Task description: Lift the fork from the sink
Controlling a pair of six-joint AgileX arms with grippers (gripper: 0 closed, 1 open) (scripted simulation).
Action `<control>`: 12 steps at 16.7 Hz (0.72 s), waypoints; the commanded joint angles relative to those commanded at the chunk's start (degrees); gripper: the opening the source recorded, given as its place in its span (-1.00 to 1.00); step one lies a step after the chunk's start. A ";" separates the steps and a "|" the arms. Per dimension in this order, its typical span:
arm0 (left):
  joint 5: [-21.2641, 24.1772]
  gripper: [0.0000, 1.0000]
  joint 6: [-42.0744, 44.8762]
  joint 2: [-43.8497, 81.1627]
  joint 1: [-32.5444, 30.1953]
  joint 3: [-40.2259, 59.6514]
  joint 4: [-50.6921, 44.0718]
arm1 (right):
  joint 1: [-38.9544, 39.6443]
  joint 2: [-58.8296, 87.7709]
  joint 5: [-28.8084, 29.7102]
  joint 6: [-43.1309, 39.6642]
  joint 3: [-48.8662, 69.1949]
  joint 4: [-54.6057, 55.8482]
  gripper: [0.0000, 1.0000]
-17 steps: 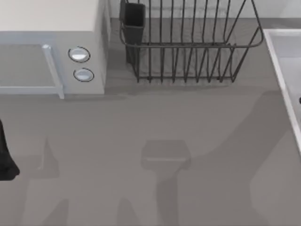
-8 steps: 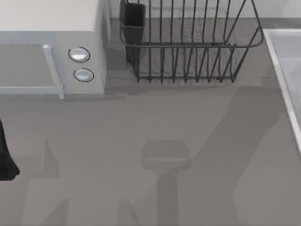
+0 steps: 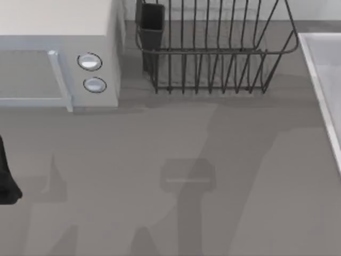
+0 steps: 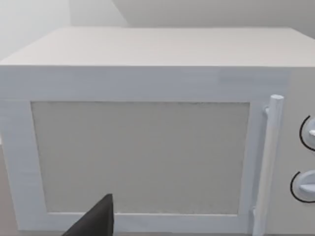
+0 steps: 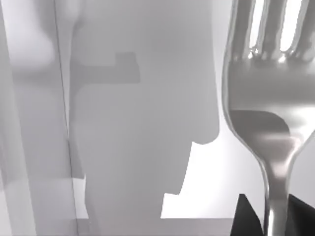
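Raising the slim shiny silver metal fork (image 5: 266, 113) straight up keeps it pinched between the right gripper's (image 5: 273, 216) dark fingers over the pale grey-white rectangular sink (image 3: 322, 80) at the desk's right edge.

**What we can see of our own arms**

Very little of our body is on show. At the left edge of the top view, our left arm (image 3: 6, 178) appears as a plain matt black mass with a rounded lower corner, with no seams, screws or markings that we can make out. In the left wrist view, our left tool (image 4: 96, 220) shows as a dark charcoal wedge with a straight edge and a pointed tip. In the right wrist view, our right tool (image 5: 275, 216) shows two black angular fingers (image 5: 246, 219), flat-faced and sharp-cornered, perhaps slightly glossy, though so little is visible that we cannot be sure.
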 joint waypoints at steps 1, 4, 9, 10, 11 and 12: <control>0.00 1.00 0.00 0.00 0.00 0.00 0.00 | 0.00 0.00 0.00 0.00 0.00 0.00 -1.00; 0.00 1.00 0.00 0.00 0.00 0.00 0.00 | 0.20 0.08 -0.02 0.21 -0.15 0.09 -1.00; 0.00 1.00 0.00 0.00 0.00 0.00 0.00 | 9.58 -5.64 0.07 9.50 -4.05 -2.68 -1.00; 0.00 1.00 0.00 0.00 0.00 0.00 0.00 | 13.08 -7.62 0.11 12.90 -5.42 -3.51 -1.00; 0.00 1.00 0.00 0.00 0.00 0.00 0.00 | 16.92 -9.74 0.14 16.63 -6.90 -4.38 -1.00; 0.00 1.00 0.00 0.00 0.00 0.00 0.00 | 20.94 -11.92 0.17 20.50 -8.41 -5.29 -1.00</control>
